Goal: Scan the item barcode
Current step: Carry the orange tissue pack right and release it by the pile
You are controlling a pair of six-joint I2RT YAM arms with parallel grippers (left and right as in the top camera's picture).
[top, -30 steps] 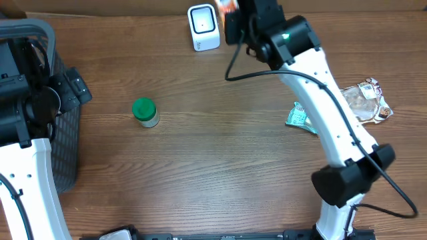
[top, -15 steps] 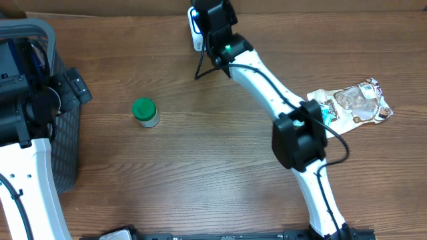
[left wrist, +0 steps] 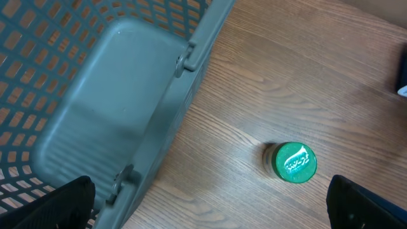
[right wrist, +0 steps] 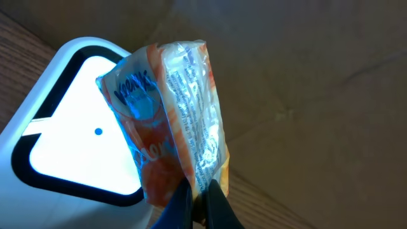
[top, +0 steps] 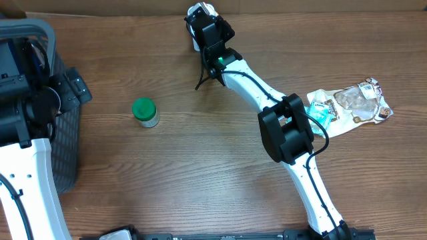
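— First entry, the task's thing?
— Orange-and-blue packet (right wrist: pixel 172 108). Pinched at its bottom edge in the right gripper (right wrist: pixel 197 191), jaws closed tight on the film. Long axis upright, rising straight from the fingertips.

— Position against the scanner?
— Directly in front of the white scanner (right wrist: pixel 70 146), at the far edge of the desk (top: pixel 200 167). Covers the right part of the lit window in the wrist view. Gap between film and window: not readable. Barcode side: not identifiable. Fine print turned towards the camera, so probably a twist of the wrist needed to bring the code to the glass.

— Nearer arm?
— Right, at the scanner. Left gripper (left wrist: pixel 210 219) spread to its widest, holding nothing, over by the grey basket (left wrist: pixel 114 95), well apart from the scanner.

— Differences between views?
— Overhead: whole right arm (top: pixel 253 73) stretched diagonally to the scanner, packet hidden beneath the wrist. Right wrist: packet, its print and the glowing window, strips of bare desk. Left wrist: basket and green-lidded jar (left wrist: pixel 292 162) only.

— Other stock?
— Pouches (top: pixel 353 103) at the right edge, just beside the right arm's elbow. Jar alone on the left half, near the basket but apart from it.
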